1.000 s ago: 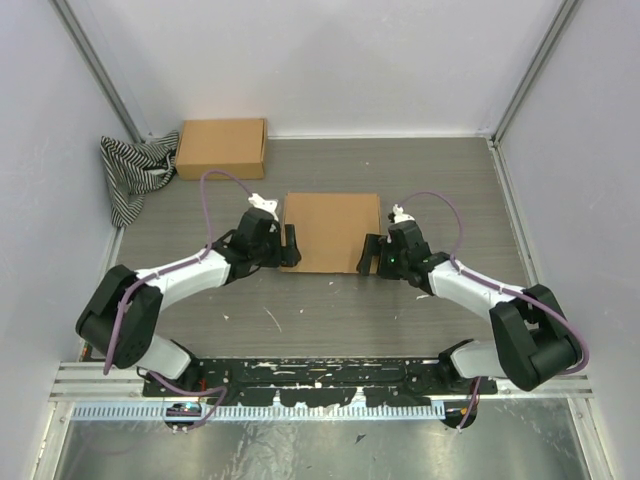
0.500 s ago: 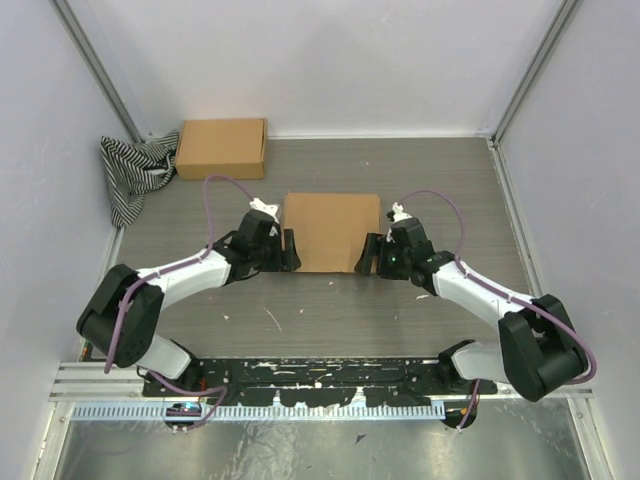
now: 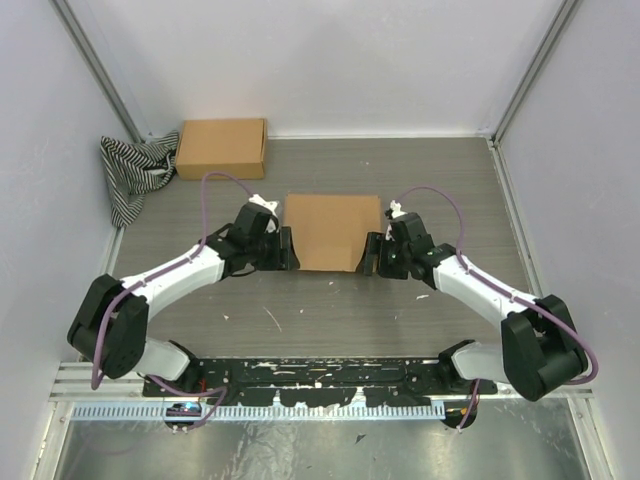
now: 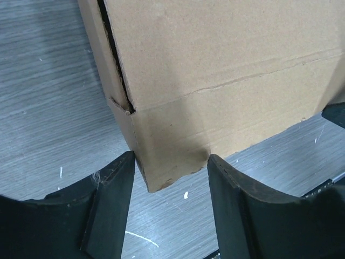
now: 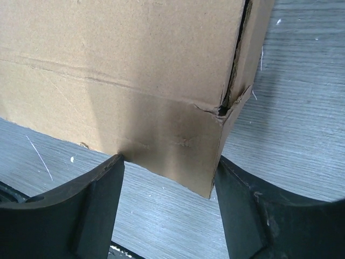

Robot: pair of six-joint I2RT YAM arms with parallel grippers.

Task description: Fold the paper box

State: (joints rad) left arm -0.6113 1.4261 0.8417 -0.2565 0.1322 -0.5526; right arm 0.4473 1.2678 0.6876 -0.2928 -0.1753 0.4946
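Note:
The paper box (image 3: 332, 230) lies closed and flat in the middle of the table, plain brown cardboard with its lid down. My left gripper (image 3: 290, 250) straddles its near left corner (image 4: 161, 162); both fingertips (image 4: 128, 162) touch the cardboard, one on each side of that corner. My right gripper (image 3: 372, 252) does the same at the near right corner (image 5: 199, 162), its fingertips (image 5: 116, 164) pressed to the front face and the side wall. A slit gapes along each side wall, where the cardboard edge is slightly torn (image 5: 223, 110).
A second, fully formed brown box (image 3: 221, 147) stands at the back left, with a black-and-white striped cloth (image 3: 135, 172) bunched beside it against the left wall. White walls enclose the table on three sides.
Both grippers have narrowed and moved slightly up at the box's near corners; their fingers now touch the cardboard. The box has stayed in place.

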